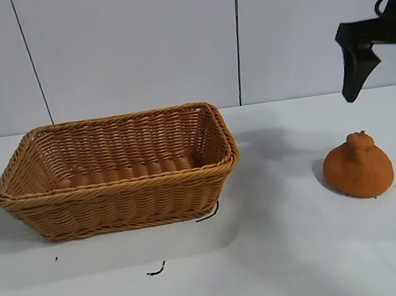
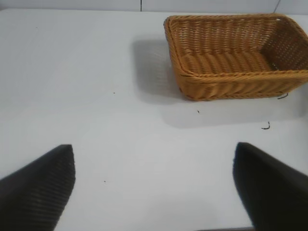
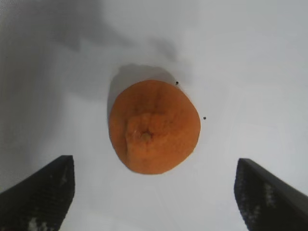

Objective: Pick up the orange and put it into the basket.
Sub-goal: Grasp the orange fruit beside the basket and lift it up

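Your right gripper (image 1: 387,83) is hanging in the air over the right end of the desk (image 1: 285,253), toward its back edge, and its jaws are standing wide apart with nothing between them. The orange (image 1: 358,165) is sitting on the desk below that gripper and a little nearer the front edge, apart from the fingers (image 1: 355,69), with clear air between them. In the right wrist view you are looking almost straight down on the orange (image 3: 154,126): it is lying between the lines of the two dark fingertips (image 3: 41,192) without touching either, with its knobby bump facing up.

The basket (image 1: 117,195) is resting on the left half of the desk, well apart from the orange, with bare desk surface lying between them. It is sitting upright with its opening facing up, and you are seeing nothing inside it. A few small dark scraps are lying near it: one (image 1: 208,214) just beside its front right corner and another (image 1: 156,270) closer to the front edge.

Your left gripper (image 2: 154,187) is not appearing in the exterior view; its own wrist view is showing its fingers spread wide over bare desk, holding nothing, with the basket (image 2: 236,84) farther off.
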